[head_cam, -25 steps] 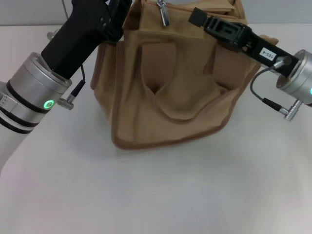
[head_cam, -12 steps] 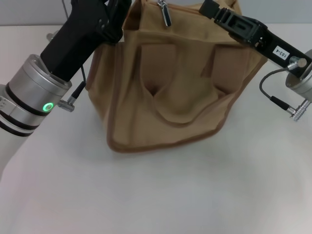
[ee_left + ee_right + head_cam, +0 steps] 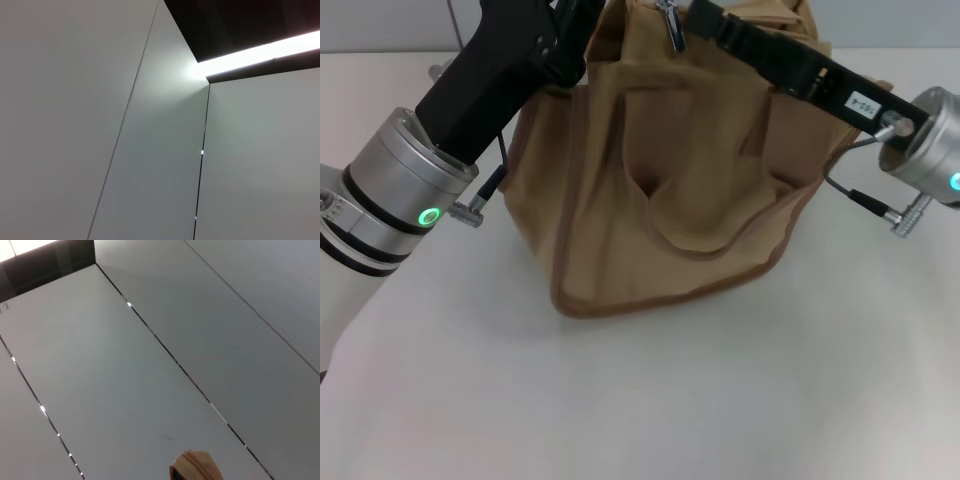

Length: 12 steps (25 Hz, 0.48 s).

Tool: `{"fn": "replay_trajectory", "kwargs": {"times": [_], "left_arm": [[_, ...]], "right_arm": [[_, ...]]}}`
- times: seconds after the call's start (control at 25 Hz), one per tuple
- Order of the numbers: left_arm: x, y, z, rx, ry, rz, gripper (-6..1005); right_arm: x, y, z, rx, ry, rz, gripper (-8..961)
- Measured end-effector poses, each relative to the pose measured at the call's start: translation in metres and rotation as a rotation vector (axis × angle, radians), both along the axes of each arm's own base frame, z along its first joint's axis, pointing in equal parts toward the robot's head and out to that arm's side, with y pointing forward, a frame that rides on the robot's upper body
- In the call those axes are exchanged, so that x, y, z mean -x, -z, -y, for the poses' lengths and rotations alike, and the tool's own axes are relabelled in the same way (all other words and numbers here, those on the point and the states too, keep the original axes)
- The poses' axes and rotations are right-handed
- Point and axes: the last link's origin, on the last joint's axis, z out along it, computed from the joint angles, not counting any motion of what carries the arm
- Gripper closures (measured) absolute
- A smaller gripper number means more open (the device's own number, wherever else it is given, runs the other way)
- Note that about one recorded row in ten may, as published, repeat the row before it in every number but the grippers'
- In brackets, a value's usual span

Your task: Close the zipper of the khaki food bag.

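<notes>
The khaki food bag [image 3: 660, 170] is plain tan canvas with no print, edged in darker brown piping; its strap patches and looped handle are the same tan. A small silver metal pull hangs at the zipper [image 3: 670, 25]. The bench [image 3: 640, 400] is plain white. The left tool [image 3: 560, 40] is matte black on a silver wrist banded in black with a green ring light. The right tool [image 3: 720, 25] is black too, carrying a white label, on a silver wrist.

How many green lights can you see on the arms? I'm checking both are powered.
1. One on the left arm's silver wrist ring, left of the bag. The one on the right arm's wrist, at the picture's right edge, partly cut off, is blue. Others may be hidden.
</notes>
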Motion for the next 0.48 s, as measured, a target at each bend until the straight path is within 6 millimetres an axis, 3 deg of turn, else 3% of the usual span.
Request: {"fn": "replay_trajectory", "kwargs": {"times": [0.48], "left_arm": [[0.000,0.001,-0.001,-0.001,-0.012,-0.003,942]], "right_arm": [[0.011,0.011,-0.003,0.045,-0.032,0.045,420]]}}
